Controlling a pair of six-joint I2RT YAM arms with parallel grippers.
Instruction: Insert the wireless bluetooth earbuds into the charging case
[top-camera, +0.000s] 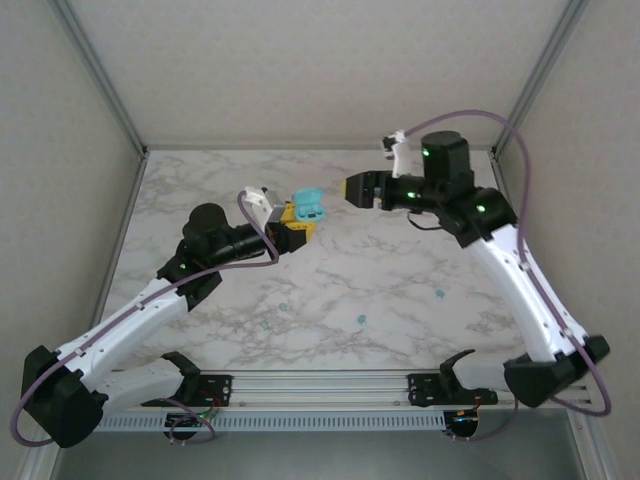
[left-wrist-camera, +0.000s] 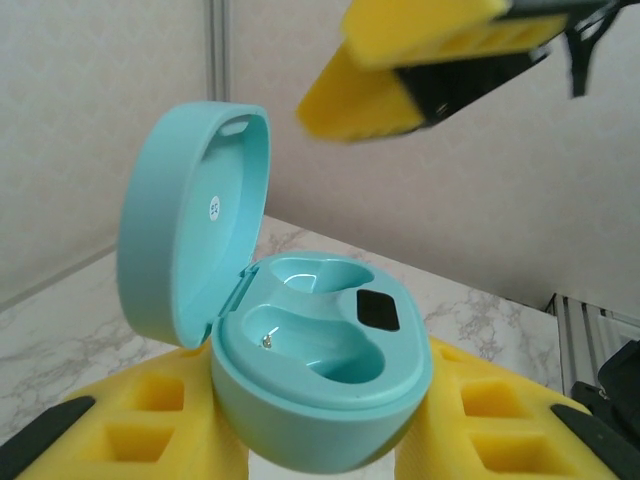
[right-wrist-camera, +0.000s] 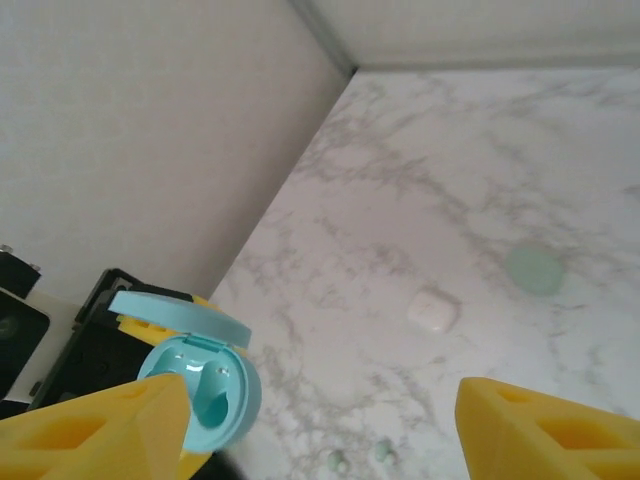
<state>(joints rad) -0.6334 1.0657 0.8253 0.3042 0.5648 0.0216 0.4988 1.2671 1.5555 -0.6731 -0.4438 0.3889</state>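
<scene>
Your left gripper (top-camera: 291, 230) clamps the teal pebble-shaped plastic charging case (top-camera: 308, 205) at centre-left of the overhead view, lid up and both wells empty. Your right gripper (top-camera: 350, 188) hangs just right of it, yellow foam fingers spread, holding nothing. Tiny teal plastic earbuds (top-camera: 362, 319) lie lower-centre on the white marble table (top-camera: 400, 250).

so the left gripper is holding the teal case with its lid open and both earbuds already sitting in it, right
Not quite. The left gripper does hold the teal case with its lid open, but both wells are empty; nothing sits in them. The left wrist view shows this.
</scene>
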